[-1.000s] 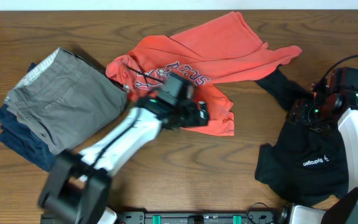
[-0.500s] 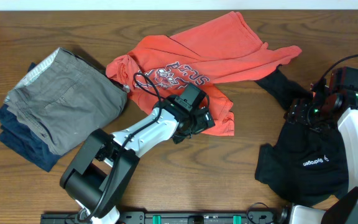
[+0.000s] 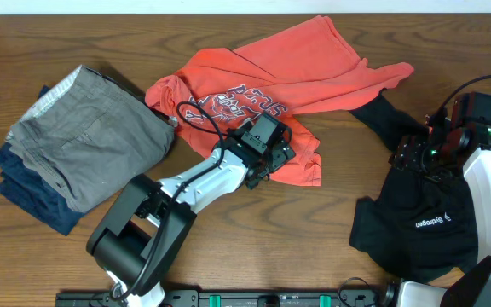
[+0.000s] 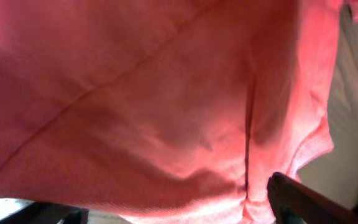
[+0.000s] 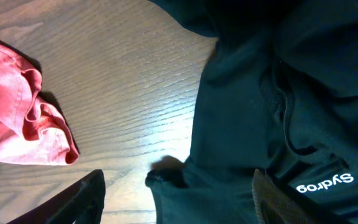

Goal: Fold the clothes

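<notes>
A crumpled orange T-shirt (image 3: pixel 271 77) with printed letters lies at the table's middle back. My left gripper (image 3: pixel 273 152) is low over its front hem. In the left wrist view orange cloth (image 4: pixel 166 93) fills the frame, and the gripper (image 4: pixel 179 214) is open with its fingers wide apart at the bottom corners. A black garment (image 3: pixel 424 222) with white lettering lies at the right. My right gripper (image 3: pixel 412 155) hovers over its left edge. It is open in the right wrist view (image 5: pixel 179 199), with the black cloth's edge (image 5: pixel 278 93) between the fingers.
A folded pile sits at the left: grey trousers (image 3: pixel 83 141) on top of dark blue jeans (image 3: pixel 24 196). Bare wooden tabletop (image 3: pixel 339 196) separates the orange shirt and the black garment, except where their sleeves touch. The shirt's corner shows in the right wrist view (image 5: pixel 17 124).
My left arm has turned and lowered its gripper onto the orange shirt's front hem. The right arm and the clothes have not moved.
</notes>
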